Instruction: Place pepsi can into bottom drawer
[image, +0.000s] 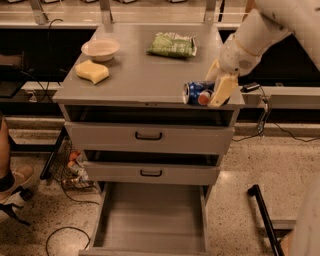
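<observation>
The blue pepsi can (195, 93) lies on its side, held at the front right corner of the grey cabinet top (145, 75). My gripper (215, 89) comes in from the upper right and is shut on the can, its cream fingers (223, 89) on either side of it. The bottom drawer (152, 220) is pulled out open below, a bare grey tray with low side walls. It sits lower and to the left of the can.
On the cabinet top are a green chip bag (172, 45), a pale bowl (100, 49) and a yellow sponge (92, 71). Two drawers with black handles (148, 136) are above the open one. A person's foot (12, 185) and cables (65, 232) lie left; a black bar (264, 215) lies right.
</observation>
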